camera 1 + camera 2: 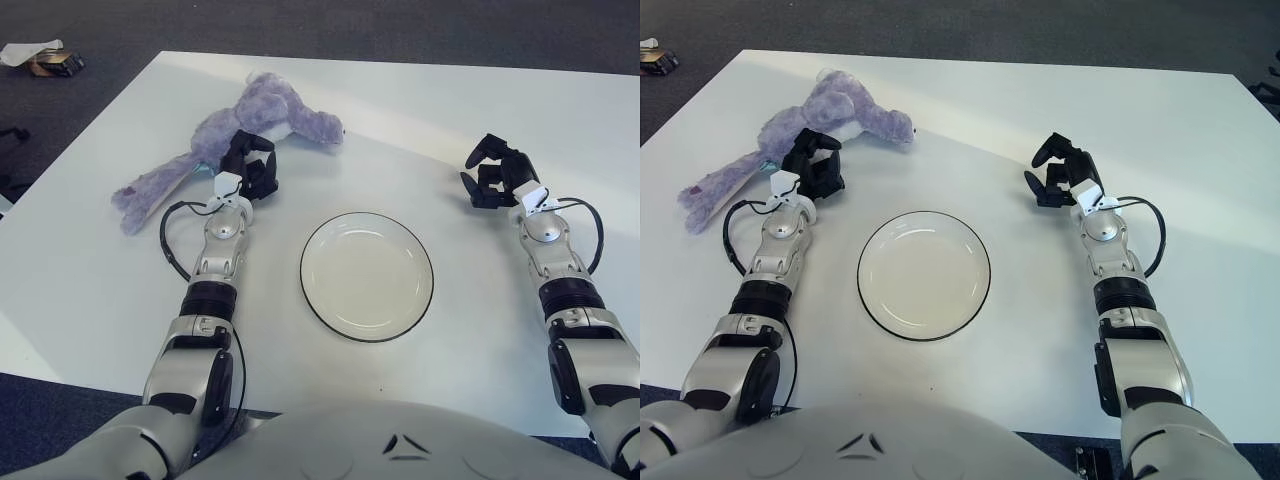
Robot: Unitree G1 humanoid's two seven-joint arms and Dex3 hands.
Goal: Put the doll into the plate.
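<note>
Left hand (250,165): arm outstretched, fingers curled, empty, beside the purple plush doll (240,125).
Right hand (500,172): fingers nearly closed, empty, right of the round white black-rimmed plate (330,300).

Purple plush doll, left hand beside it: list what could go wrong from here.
1. The left hand sits at the purple plush doll's middle without a clear grasp; its fingers may pinch only fur and slip.
2. The doll's long limp legs could trail over the plate's rim.
3. Dragging the doll might nudge the plate.
</note>
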